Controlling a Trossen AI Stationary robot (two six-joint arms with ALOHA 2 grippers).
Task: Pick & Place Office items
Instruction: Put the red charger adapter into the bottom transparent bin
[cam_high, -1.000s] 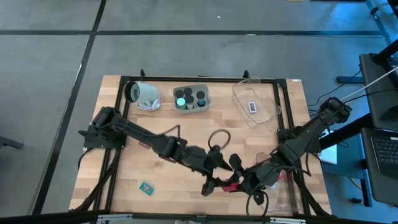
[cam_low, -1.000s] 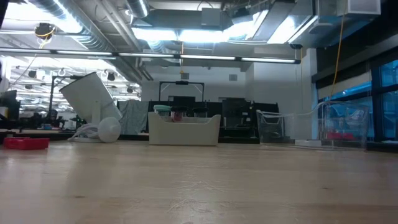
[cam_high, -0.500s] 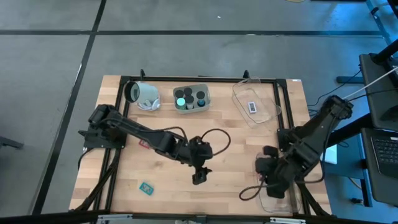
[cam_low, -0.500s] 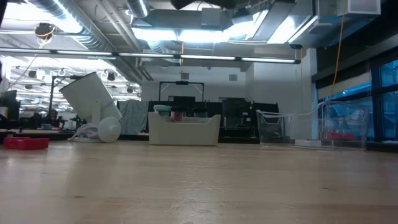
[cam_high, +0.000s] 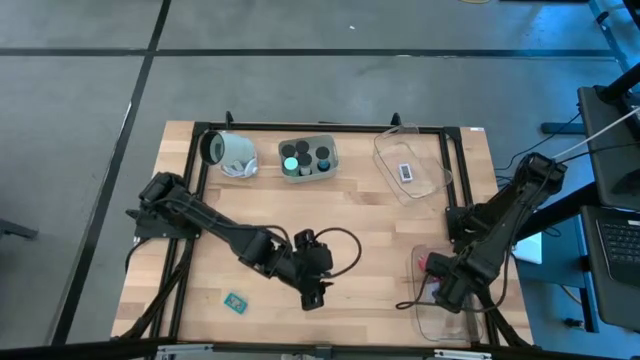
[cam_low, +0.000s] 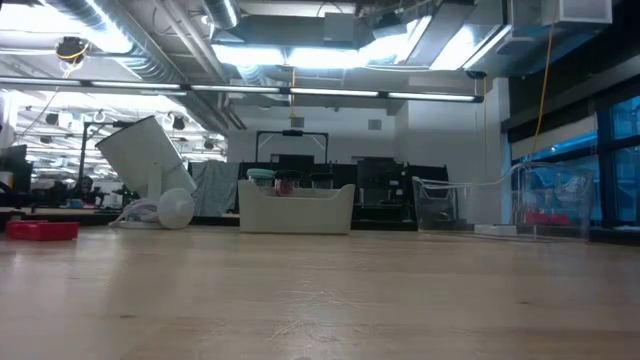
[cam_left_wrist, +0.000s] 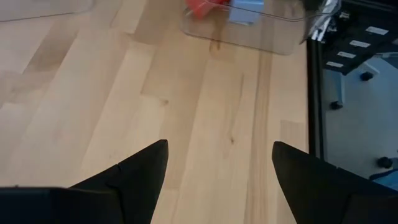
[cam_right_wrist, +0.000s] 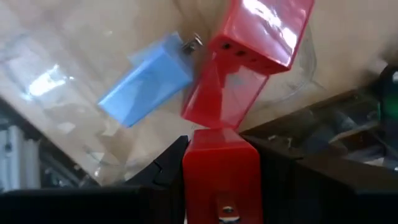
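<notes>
My right gripper (cam_high: 438, 285) (cam_right_wrist: 221, 146) hangs over the clear tray (cam_high: 470, 320) at the table's near right and is shut on a red block (cam_right_wrist: 221, 168). In that tray lie another red block (cam_right_wrist: 249, 62) and a pale blue rectangle (cam_right_wrist: 149, 78). My left gripper (cam_high: 312, 297) (cam_left_wrist: 217, 146) is open above bare wood near the middle of the near edge. A teal rectangle (cam_high: 236, 300) lies flat on the table to its left. The low view shows a red block (cam_low: 40, 230) on the table. Black caps and a green round one stand in the grey tray (cam_high: 307, 158). My right gripper pinches the red block between its two fingers (cam_right_wrist: 168, 162). The block's front end is about level with the fingertips, over the clear tray. Its front end meets the red block lying in the tray; I cannot tell whether they touch.
A white cup (cam_high: 230, 150) lies on its side at the far left. A second clear tray (cam_high: 410, 170) at the far right holds a small white rectangle (cam_high: 405, 172). Black frame rails (cam_high: 450, 180) run along the table's sides. Bare wood lies between the two arms.
My right gripper has carried the red block from the middle of the near edge toward the table's right, to above the near-right clear tray. My left gripper, close beside it a second ago, has drawn back a little toward the left.
</notes>
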